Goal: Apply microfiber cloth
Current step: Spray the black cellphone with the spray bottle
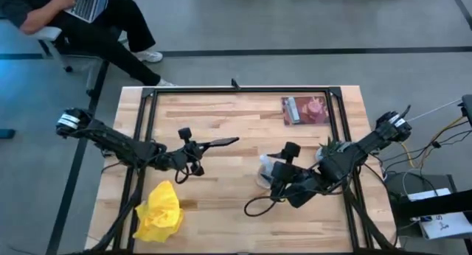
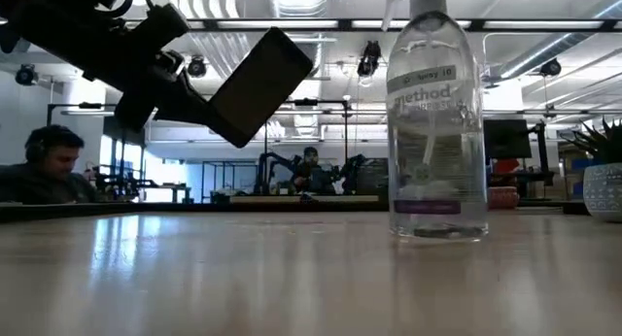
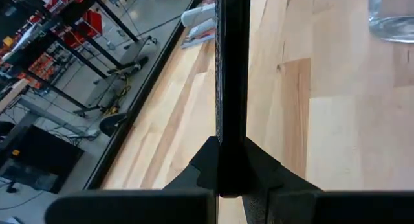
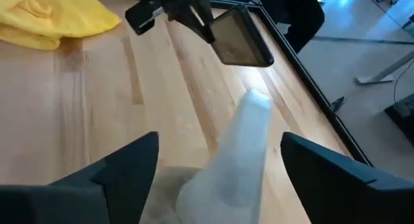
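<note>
Cloth lies crumpled on the worktop, near the front edge (apart from both arms). Beyond it, the left gripper is clamped on a phone held aloft. Right of the cloth, the right gripper stands open astride a bottle.

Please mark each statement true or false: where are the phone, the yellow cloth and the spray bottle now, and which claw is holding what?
1. The left claw holds the black phone above the table. True.
2. The microfiber cloth lies draped over the phone. False: it lies on the table, apart from the phone.
3. The spray bottle stands upright. True.
4. The right claw is shut on the cloth. False: it is open, around the bottle.
</note>
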Robot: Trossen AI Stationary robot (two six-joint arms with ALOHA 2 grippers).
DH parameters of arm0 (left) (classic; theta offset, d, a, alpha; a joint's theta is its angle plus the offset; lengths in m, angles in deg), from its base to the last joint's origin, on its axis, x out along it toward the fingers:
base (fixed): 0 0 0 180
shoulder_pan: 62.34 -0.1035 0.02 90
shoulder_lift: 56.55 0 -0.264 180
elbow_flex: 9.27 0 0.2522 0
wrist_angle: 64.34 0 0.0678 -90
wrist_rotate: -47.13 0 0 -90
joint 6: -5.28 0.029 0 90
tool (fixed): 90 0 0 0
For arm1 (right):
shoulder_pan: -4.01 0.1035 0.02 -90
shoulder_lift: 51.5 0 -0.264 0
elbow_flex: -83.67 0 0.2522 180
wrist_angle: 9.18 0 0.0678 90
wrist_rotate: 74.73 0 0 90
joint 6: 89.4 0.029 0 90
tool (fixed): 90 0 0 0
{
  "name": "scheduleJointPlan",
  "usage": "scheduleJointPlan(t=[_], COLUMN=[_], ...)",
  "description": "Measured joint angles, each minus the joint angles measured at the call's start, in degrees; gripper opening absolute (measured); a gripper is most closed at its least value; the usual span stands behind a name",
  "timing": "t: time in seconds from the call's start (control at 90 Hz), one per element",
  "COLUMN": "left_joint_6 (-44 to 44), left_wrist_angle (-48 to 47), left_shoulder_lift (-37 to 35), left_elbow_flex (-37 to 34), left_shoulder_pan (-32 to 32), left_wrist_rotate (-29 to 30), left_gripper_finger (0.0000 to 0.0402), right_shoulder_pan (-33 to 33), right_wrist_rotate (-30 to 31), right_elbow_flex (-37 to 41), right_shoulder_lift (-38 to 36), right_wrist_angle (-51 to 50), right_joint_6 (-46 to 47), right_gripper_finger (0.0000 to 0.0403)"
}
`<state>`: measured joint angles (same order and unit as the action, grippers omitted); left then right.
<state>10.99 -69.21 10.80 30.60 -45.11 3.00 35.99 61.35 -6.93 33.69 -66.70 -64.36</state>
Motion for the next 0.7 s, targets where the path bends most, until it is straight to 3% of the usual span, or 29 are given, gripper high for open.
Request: scheduleJointPlan(t=[0.244, 0.367, 0.533, 0.7], left_joint_6=[-5.1, -7.2, -13.2, -16.6], left_wrist_angle=[-0.1, -1.5, -12.4, -17.2], left_shoulder_lift=[0.0, -0.2, -0.3, -0.5], left_elbow_flex=[0.1, 1.2, 5.2, 8.3], left_shoulder_pan=[0.9, 2.0, 3.9, 7.6], left_wrist_rotate=[0.0, -0.1, -1.0, -5.5], left_gripper_finger=[0.0012, 0.0012, 0.0012, 0.0012], right_shoulder_pan=[0.0, 0.0, -0.4, -0.2], right_wrist_rotate=[0.8, 1.3, -5.4, -10.3], right_elbow_flex=[-5.1, -6.1, -6.1, -6.1], right_shoulder_lift=[-2.7, -2.6, -0.2, 2.5], right_wrist_angle=[-0.5, 7.0, 18.7, 25.2], right_joint_6=[-7.7, -15.6, -24.9, -26.5], right_gripper_finger=[0.0317, 0.0310, 0.0295, 0.0275])
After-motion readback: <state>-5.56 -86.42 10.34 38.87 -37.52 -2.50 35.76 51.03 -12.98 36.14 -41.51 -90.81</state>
